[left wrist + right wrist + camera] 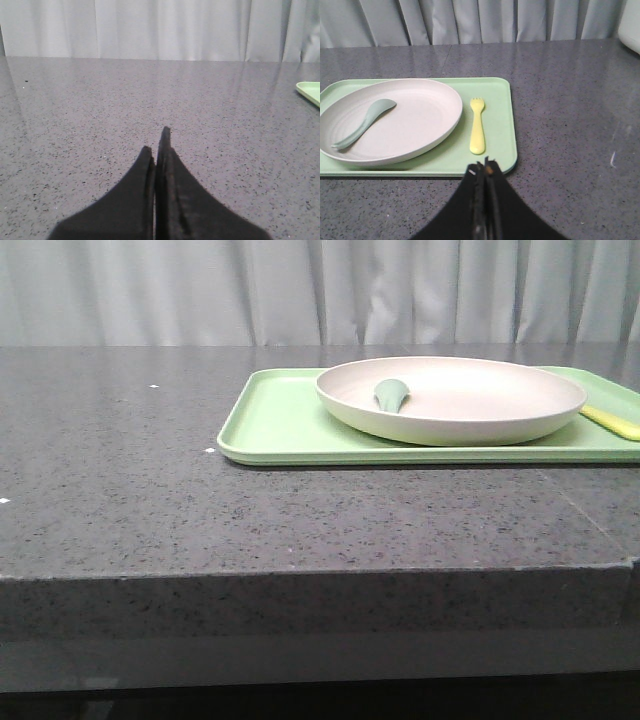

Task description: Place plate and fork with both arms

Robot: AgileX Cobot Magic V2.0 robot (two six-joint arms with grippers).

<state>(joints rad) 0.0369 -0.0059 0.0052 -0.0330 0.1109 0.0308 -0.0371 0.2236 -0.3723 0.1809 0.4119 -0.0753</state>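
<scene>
Yellow fork [477,126] lies lengthwise, tines toward curtain [470,20].

A tray [492,127] lies on the table [150,500] directly beyond the right gripper [483,167], its near edge just past the fingertips. The plate [415,120] sits on the tray, ahead and to the left of that gripper, with a spoon [362,122] lying inside it. The fork [477,125] lies on the tray just right of the plate, straight ahead of the gripper, tines pointing away. The left gripper [157,142] rests over bare table, the tray's corner [310,92] well off to its right.
</scene>
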